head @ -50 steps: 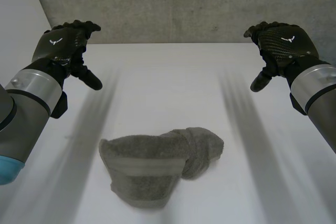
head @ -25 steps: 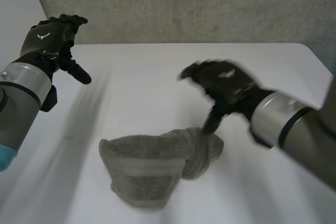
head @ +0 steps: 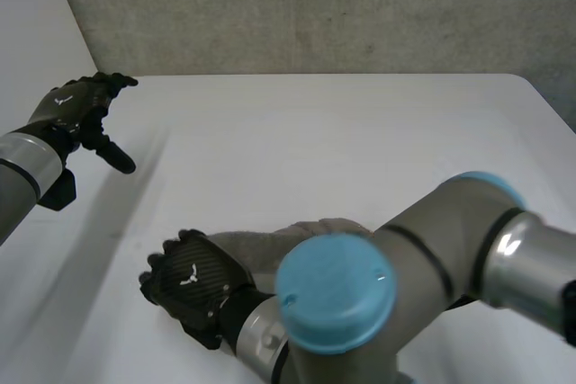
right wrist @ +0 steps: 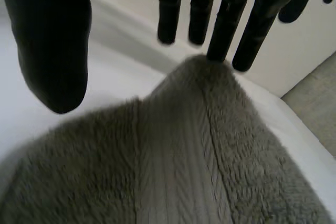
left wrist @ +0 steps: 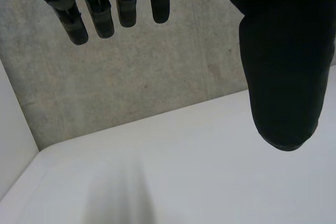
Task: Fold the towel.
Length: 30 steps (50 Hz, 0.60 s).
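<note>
- This looks like a robotics lab or test cell, bare and undecorated.
- A plain, smooth white table (head: 315, 132) is the work surface.
- A rough grey concrete wall (head: 315, 15) stands behind it, with a flat white side panel (head: 36, 24) beside it.
- A grey robot arm with a round light-blue cap (head: 335, 292) and the black mechanical left hand (head: 76, 110) and right hand (head: 193, 285) are over the table.

1. White table (head: 360, 132): smooth and matt on top, with a rounded corner at the far right in the head view.
2. Grey concrete wall (head: 315, 6): rough and spotted, upright just behind the far edge of the table, along all its width.
3. White panel (head: 36, 24): plain, at the far left, joined to the concrete wall in one slanted line, just beside the table's left edge.
</note>
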Available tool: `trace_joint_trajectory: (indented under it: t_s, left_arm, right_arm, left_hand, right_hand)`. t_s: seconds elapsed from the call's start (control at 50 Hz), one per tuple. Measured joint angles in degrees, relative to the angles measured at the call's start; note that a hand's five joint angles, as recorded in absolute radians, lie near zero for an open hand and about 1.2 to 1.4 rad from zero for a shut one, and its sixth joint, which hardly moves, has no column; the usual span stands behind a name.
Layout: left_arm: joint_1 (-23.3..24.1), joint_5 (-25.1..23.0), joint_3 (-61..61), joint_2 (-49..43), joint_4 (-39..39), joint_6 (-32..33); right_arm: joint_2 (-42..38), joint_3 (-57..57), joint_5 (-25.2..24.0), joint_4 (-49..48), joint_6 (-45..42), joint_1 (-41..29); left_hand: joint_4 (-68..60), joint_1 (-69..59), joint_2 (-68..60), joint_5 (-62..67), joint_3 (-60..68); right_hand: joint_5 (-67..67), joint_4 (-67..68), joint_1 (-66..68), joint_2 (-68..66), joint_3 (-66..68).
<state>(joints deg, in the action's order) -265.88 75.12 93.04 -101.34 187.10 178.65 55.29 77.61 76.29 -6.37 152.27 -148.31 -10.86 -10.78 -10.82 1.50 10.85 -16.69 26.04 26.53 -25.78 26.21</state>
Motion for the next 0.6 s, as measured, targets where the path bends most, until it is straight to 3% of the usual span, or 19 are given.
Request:
trace_joint_trajectory:
  t_s: [0.18,0.28,0.4,0.6]
  left_arm:
    - [1.0,0.1,1.6,0.3,0.2,0.2]
    - [1.8,0.1,1.9,0.3,0.3,0.3]
    - [3.4,0.2,2.4,0.5,0.2,0.4]
    - [10.9,0.3,3.3,0.5,-0.1,0.3]
  right_arm:
    - [-1.9,-1.3,9.0,-1.3,-7.6,-0.2]
    - [3.9,1.3,10.2,-2.0,-5.1,2.1]
    - [13.2,6.8,7.2,-1.5,0.9,10.0]
    - [22.5,18.6,-5.4,2.2,3.7,26.1]
  left_hand:
    - [-0.3,-0.4,-0.4,0.0,0.4]
    - [-0.4,-0.5,-0.5,0.1,0.5]
    - [-1.4,-1.4,-1.4,0.4,1.4]
    - [-5.1,-5.3,-5.3,4.7,5.3]
  right_hand:
    - [-42.7,42.4,43.6,-44.0,42.1]
    - [-48.3,50.2,48.4,-48.9,48.4]
    - [-48.3,50.2,48.4,-48.9,48.4]
    - [-48.3,50.2,48.4,-48.9,49.3]
